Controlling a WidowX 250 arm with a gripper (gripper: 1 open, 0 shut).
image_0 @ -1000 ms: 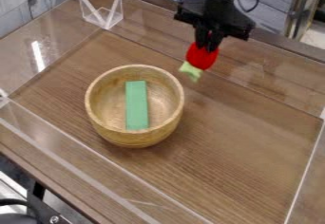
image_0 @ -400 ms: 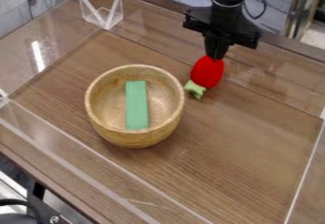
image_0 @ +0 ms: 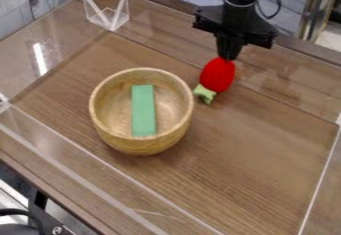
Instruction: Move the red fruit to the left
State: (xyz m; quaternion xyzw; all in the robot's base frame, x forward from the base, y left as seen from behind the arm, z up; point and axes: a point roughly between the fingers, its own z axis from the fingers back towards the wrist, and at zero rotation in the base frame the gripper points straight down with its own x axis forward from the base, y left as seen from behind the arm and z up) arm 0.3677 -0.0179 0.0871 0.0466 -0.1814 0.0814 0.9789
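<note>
The red fruit (image_0: 216,75) lies on the wooden table right of the bowl, its light-green leafy end (image_0: 204,94) pointing toward the front. My black gripper (image_0: 229,50) hangs straight down over the fruit's upper right side. Its fingers are drawn together into a narrow tip, shut. That tip ends right at the top of the fruit, and I cannot tell whether it touches. Nothing sits between the fingers.
A wooden bowl (image_0: 99,104) stands left of the fruit with a flat green block (image_0: 143,110) lying inside it. Clear plastic walls (image_0: 40,40) ring the table. A clear folded stand (image_0: 106,12) sits at the back left.
A second ago the fruit hung in the gripper above the table. It now rests on the table slightly to the right, and the gripper stands shut. Nothing moved in the last half second.
</note>
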